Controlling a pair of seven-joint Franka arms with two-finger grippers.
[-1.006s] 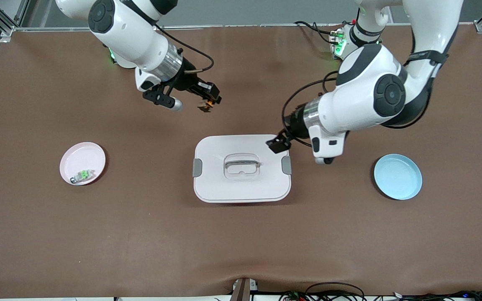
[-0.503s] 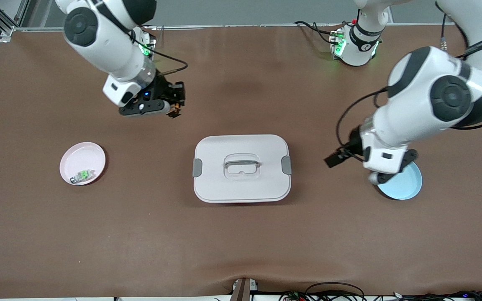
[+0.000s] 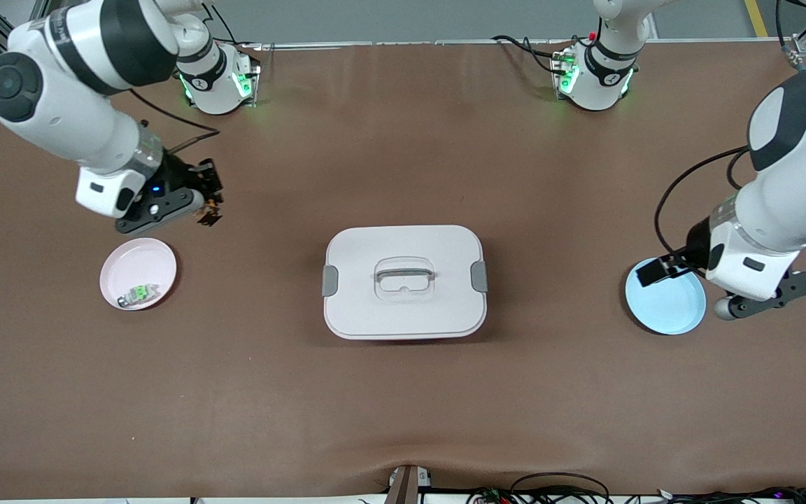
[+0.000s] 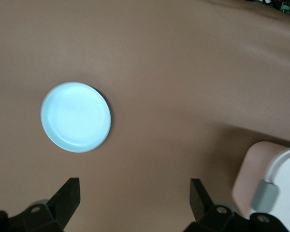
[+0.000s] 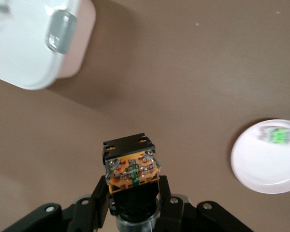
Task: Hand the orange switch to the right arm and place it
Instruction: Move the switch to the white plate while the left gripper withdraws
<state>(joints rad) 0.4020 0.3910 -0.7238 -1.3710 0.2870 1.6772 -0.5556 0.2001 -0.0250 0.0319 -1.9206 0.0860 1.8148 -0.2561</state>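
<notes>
Surroundings: we see 1 closed white rectangular lidded box (image 3: 404, 281) at mid-table, between 2 plates.
Orange switch: the tiny black block with an orange middle (image 5: 131, 164) sits clamped between the right gripper (image 3: 208, 210) fingers, over bare brown table near the round pink plate (image 3: 138, 273).
Pink plate: holds 1 small pale green-centred switch (image 3: 138, 293).
Left gripper (image 4: 134, 203): fingers spread wide, holding nothing, over the empty round pale-blue plate (image 3: 665, 297).
</notes>
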